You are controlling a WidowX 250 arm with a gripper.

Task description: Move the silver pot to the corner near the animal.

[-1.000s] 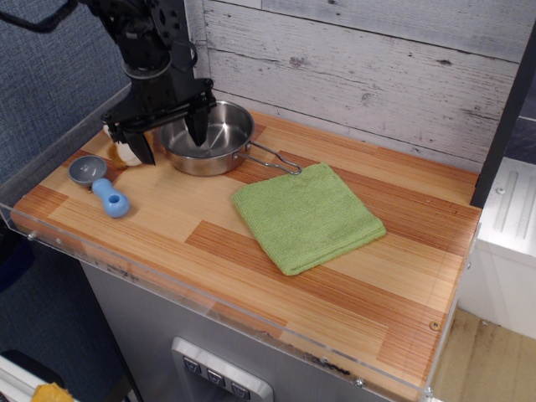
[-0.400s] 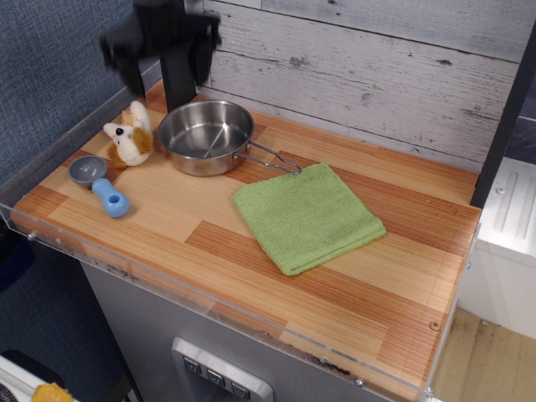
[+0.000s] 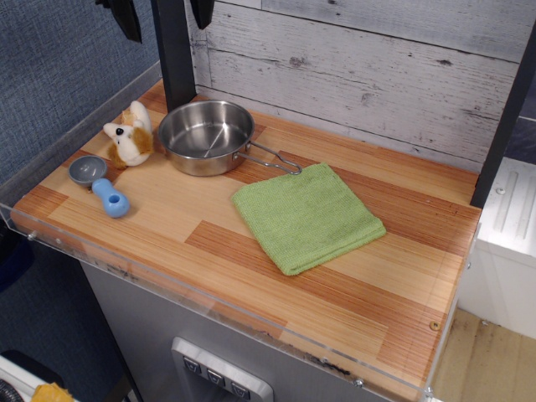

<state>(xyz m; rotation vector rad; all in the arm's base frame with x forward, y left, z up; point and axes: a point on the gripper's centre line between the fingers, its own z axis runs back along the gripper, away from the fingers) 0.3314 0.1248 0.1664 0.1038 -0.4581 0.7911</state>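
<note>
Silver pot [image 3: 205, 136] sits empty in the back-left corner [image 3: 159, 94] of the table, just beside the plush animal [image 3: 130, 138], wire handle toward the green cloth [image 3: 306, 216]. Gripper [image 3: 164, 12] up at top edge, fingers spread wide, holding nothing

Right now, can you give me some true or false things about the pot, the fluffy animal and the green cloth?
1. The silver pot sits beside the animal. True.
2. The pot rests on the green cloth. False: it stands on bare wood, its handle pointing toward the cloth.
3. The gripper holds the pot. False: it is high above, holding nothing.
4. A blue-handled scoop lies near the animal. True.
</note>
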